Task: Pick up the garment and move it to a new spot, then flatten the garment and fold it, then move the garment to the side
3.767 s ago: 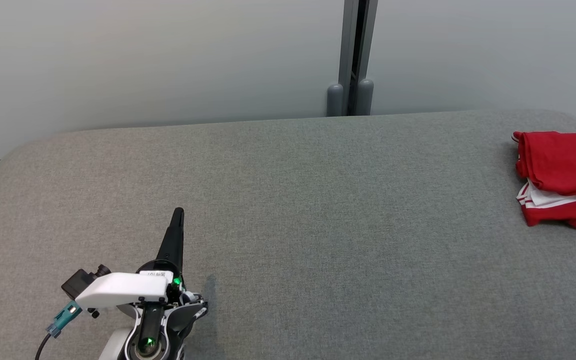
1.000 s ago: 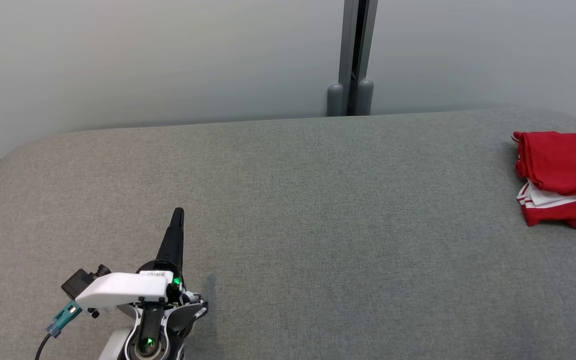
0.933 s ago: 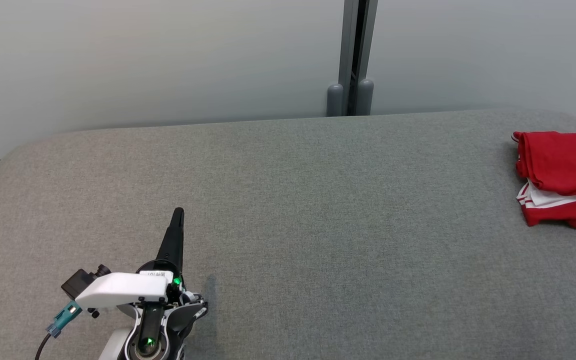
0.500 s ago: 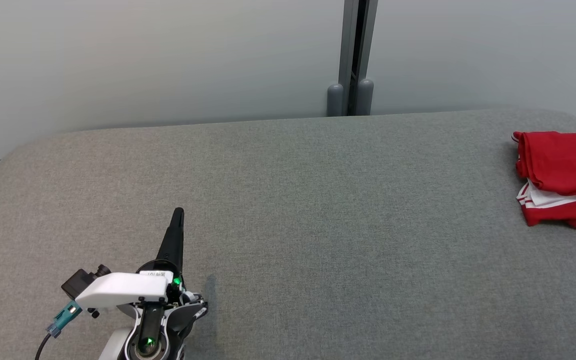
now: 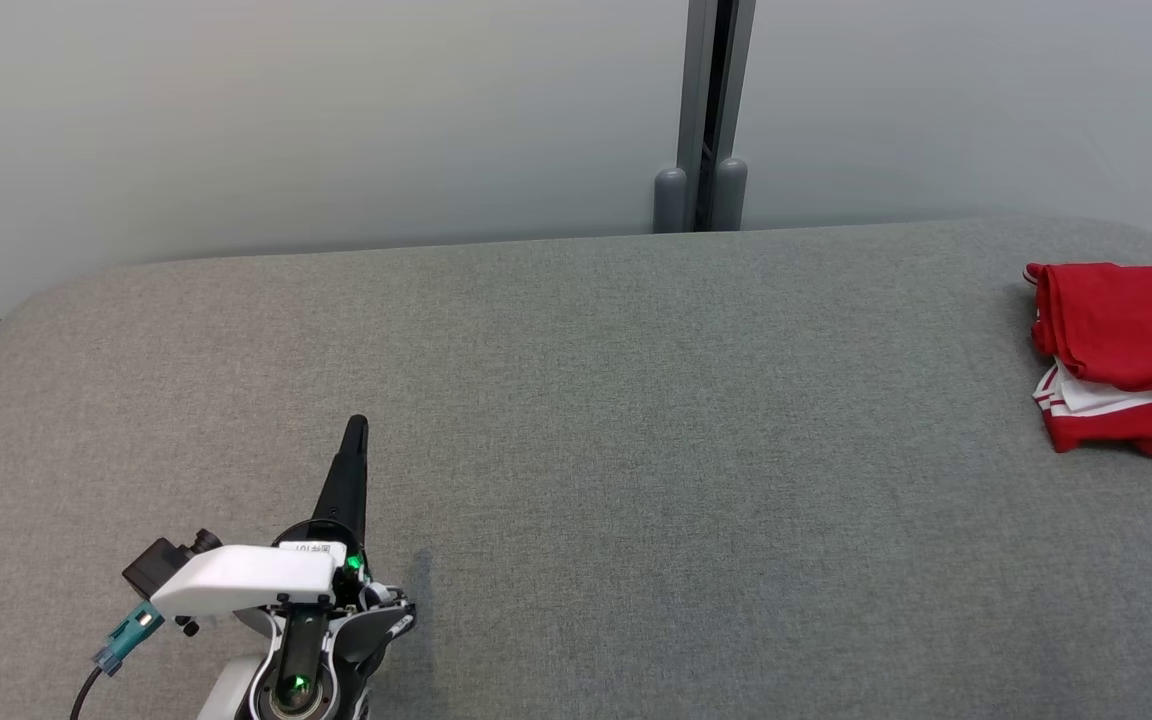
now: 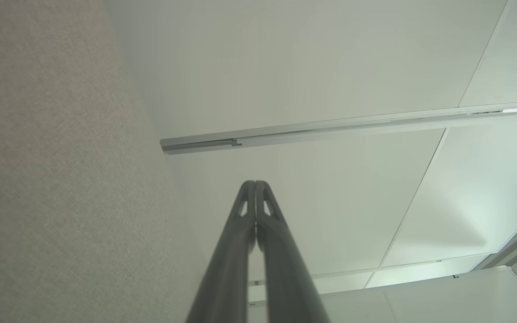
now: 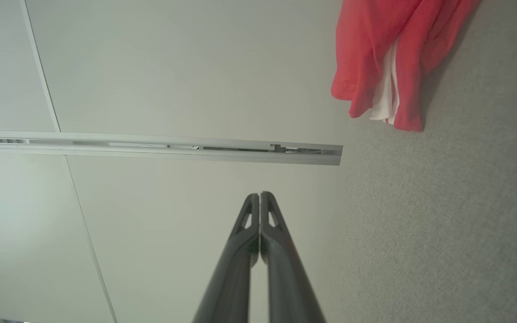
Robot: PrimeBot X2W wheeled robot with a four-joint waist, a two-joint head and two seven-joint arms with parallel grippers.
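Lying bunched at right edge of grey fabric-covered worktop (image 5: 576, 420): red cloth garment with white trim (image 5: 1126, 340). Clenched and empty, left gripper (image 5: 357, 428) and right gripper (image 7: 260, 195) sit well apart from it. Risk: single-layer pinch leaves cloth dragging, sliding off edge.

The left gripper (image 6: 255, 185) is closed, fingertips touching, holding nothing. Grey fabric surface (image 6: 52, 179) occupies the view's left. A pale wall (image 6: 308, 67) lies beyond, crossed by a metal rail (image 6: 339, 128).
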